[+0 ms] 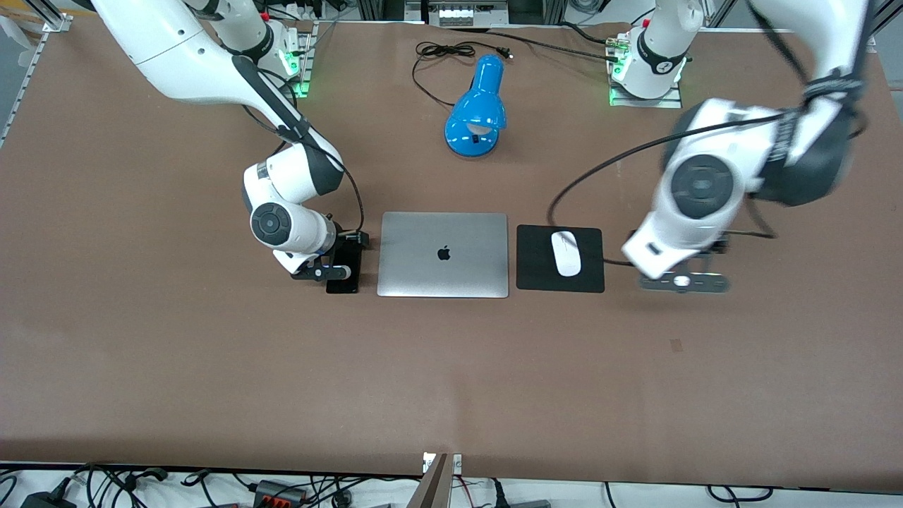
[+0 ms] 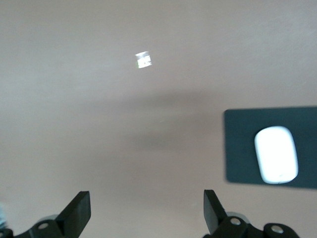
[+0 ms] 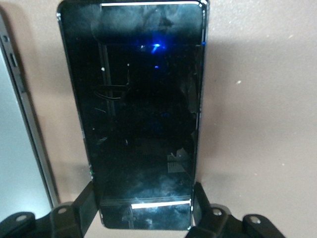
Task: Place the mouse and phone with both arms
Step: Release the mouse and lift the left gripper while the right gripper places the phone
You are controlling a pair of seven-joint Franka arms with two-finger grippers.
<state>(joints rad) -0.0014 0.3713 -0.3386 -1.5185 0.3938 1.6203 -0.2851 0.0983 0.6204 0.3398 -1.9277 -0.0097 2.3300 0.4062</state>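
The black phone (image 1: pixel 343 284) lies flat on the table beside the closed silver laptop (image 1: pixel 443 255), toward the right arm's end. My right gripper (image 1: pixel 337 267) is low over it, and in the right wrist view (image 3: pixel 143 208) its fingers press the phone (image 3: pixel 141 114) on both long edges. The white mouse (image 1: pixel 566 252) sits on a black mat (image 1: pixel 536 271) at the laptop's other end. My left gripper (image 1: pixel 681 282) is open and empty over bare table beside the mat. Its wrist view (image 2: pixel 144 210) shows the mouse (image 2: pixel 276 154) on the mat (image 2: pixel 240 144).
A blue desk lamp (image 1: pixel 476 106) with a black cord lies farther from the front camera than the laptop. The laptop's edge (image 3: pixel 20 148) runs close along the phone. The arm bases stand along the table's back edge.
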